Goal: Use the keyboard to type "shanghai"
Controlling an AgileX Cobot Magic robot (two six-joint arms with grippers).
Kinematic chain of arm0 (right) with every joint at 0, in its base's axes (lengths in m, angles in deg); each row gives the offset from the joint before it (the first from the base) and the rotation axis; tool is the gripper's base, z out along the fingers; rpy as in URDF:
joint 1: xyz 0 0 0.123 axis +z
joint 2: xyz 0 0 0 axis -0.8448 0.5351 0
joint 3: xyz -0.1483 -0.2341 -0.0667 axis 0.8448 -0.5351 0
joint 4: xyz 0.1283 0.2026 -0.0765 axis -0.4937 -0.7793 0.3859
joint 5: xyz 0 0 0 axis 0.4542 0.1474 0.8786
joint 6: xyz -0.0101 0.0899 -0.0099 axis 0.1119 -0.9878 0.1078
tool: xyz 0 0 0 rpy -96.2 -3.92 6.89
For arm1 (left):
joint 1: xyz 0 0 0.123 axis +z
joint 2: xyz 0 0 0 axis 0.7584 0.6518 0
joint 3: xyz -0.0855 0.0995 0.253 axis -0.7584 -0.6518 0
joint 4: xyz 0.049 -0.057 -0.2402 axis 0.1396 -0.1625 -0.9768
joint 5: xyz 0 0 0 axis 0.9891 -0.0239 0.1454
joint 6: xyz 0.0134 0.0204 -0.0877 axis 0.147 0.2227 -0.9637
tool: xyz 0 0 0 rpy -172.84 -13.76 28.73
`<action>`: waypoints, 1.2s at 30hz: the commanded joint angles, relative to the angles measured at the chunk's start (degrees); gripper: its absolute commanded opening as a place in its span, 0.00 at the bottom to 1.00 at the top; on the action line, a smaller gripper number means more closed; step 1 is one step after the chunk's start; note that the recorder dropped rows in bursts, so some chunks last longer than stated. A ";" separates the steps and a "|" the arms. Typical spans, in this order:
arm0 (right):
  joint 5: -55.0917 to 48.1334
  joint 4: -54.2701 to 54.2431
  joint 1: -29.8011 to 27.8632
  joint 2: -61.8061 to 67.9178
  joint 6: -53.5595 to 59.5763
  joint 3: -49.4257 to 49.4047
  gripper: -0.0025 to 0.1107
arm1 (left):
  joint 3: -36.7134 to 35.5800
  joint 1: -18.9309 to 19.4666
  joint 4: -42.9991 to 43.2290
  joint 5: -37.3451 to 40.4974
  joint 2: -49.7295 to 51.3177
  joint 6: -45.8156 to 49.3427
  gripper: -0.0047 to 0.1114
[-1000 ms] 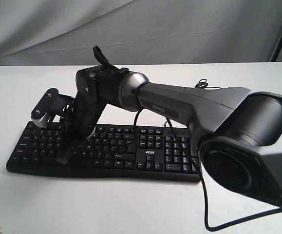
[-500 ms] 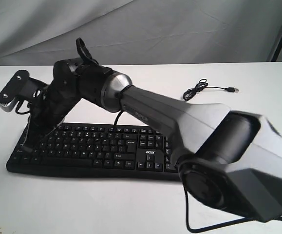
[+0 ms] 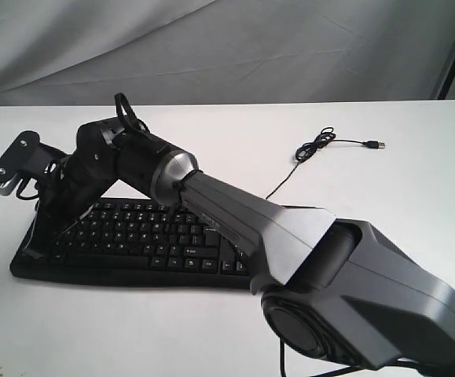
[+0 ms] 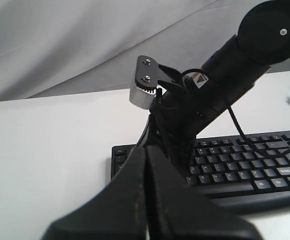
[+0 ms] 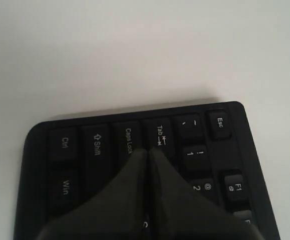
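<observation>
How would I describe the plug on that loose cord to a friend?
On the white table, find the black keyboard; behind it to the right, a thin black cable bunches into a small tangle. The plug is the short dark stub at the cable's free end, past the tangle.

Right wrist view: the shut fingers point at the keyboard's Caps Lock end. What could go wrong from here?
1. The right gripper points at the seam between Caps Lock and Tab on the keyboard; pressing here would likely hit a wrong key, or both.
2. The USB plug lies loose on the table, so keystrokes may not register.
</observation>
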 commanded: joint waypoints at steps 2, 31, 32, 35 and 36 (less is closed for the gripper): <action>0.45 -0.39 0.01 -0.08 -0.17 0.52 0.02 | -0.25 -0.23 0.04 -0.27 -0.20 -0.16 0.04; -0.53 -0.17 -0.24 1.04 -0.55 0.52 0.02 | -0.25 -0.23 0.04 -0.27 -0.20 -0.16 0.04; -0.52 -0.17 -0.24 1.42 -0.55 0.52 0.02 | -0.25 -0.23 0.04 -0.27 -0.20 -0.16 0.04; -0.52 -0.17 -0.24 2.31 -0.55 0.52 0.02 | -0.25 -0.23 0.04 -0.27 -0.20 -0.16 0.04; -0.52 -0.17 -0.24 2.31 -0.55 0.52 0.02 | -0.25 -0.23 0.04 -0.27 -0.20 -0.16 0.04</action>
